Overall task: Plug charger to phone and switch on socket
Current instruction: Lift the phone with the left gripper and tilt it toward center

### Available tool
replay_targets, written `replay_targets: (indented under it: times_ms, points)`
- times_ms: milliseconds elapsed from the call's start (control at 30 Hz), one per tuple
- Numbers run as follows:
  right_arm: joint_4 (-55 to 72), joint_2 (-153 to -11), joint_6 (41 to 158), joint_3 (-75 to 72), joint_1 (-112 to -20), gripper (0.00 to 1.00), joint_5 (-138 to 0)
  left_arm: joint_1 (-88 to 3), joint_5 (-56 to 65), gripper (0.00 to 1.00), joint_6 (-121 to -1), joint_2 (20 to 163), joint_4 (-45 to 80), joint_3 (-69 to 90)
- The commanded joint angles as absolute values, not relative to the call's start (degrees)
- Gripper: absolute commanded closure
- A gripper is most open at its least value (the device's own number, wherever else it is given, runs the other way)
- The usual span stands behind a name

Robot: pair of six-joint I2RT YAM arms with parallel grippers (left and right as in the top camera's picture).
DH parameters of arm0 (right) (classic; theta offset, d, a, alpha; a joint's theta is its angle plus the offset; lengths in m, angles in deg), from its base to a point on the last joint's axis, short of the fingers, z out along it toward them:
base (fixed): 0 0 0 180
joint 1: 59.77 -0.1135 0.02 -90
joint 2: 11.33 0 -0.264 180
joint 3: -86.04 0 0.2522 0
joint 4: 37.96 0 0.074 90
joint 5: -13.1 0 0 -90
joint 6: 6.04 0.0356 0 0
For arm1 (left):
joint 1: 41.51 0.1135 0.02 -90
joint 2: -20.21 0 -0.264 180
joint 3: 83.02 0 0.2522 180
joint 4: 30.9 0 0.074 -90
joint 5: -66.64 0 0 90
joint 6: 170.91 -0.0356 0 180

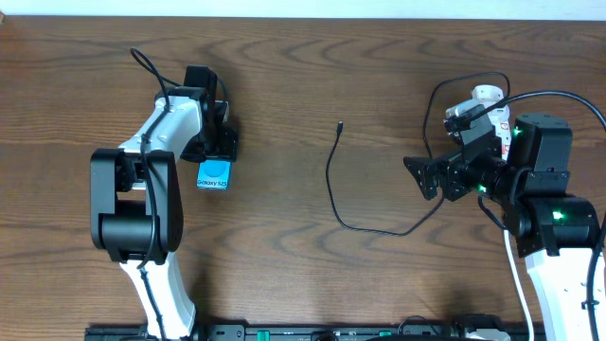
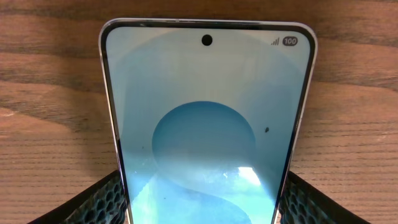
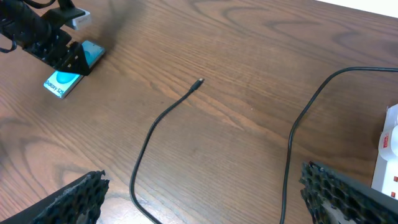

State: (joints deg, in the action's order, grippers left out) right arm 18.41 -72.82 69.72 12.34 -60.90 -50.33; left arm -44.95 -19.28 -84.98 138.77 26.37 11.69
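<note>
1. Left gripper (image 1: 217, 149) clamps the phone (image 1: 214, 176) by its long edges, on the left of the table (image 1: 284, 76); we see its cyan screen facing up.
2. Right gripper (image 1: 423, 176) hangs with fingers spread wide, holding nothing; the socket (image 1: 480, 99) lies just behind it.
3. We find the charger (image 1: 329, 180) curling loose between the arms; its connector tip (image 1: 340, 125) lies well apart from the phone.

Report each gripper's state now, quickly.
Left gripper: closed on the small flat cyan-screened phone.
Right gripper: open, holding nothing.
</note>
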Motion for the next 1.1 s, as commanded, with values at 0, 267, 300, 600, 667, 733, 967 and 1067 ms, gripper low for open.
replay_targets:
  times_ms: [0, 267, 300, 600, 667, 733, 967, 1067]
  points:
    - [18.5, -72.8, 70.2, 11.1, -60.9, 0.01, -50.0, -45.1, -20.0, 0.31, -83.8, 140.3, 26.7, 11.6]
    - [18.4, -72.8, 70.2, 11.1, -60.9, 0.01, -50.0, -45.1, -20.0, 0.32, -83.4, 138.4, 27.7, 13.5]
    - [18.4, -72.8, 70.2, 11.1, -60.9, 0.01, -50.0, -45.1, -20.0, 0.32, -83.1, 137.6, 27.7, 13.5]
    - [18.4, -72.8, 70.2, 11.1, -60.9, 0.01, -50.0, -45.1, -20.0, 0.61, -79.7, 133.1, 28.9, 13.5]
    - [18.4, -72.8, 70.2, 11.1, -60.9, 0.01, -50.0, -45.1, -19.9, 0.77, -79.1, 133.1, 29.2, 13.5]
    - [18.4, -72.8, 70.2, 11.1, -60.9, 0.01, -50.0, -45.1, -20.0, 0.92, -77.3, 133.1, 29.4, 13.5]
    - [18.4, -72.8, 70.2, 11.1, -60.9, 0.01, -50.0, -45.1, -19.9, 0.92, -77.1, 133.1, 29.8, 13.5]
    - [18.4, -72.8, 70.2, 11.1, -60.9, 0.01, -50.0, -45.1, -19.9, 0.92, -77.1, 133.1, 29.9, 13.5]
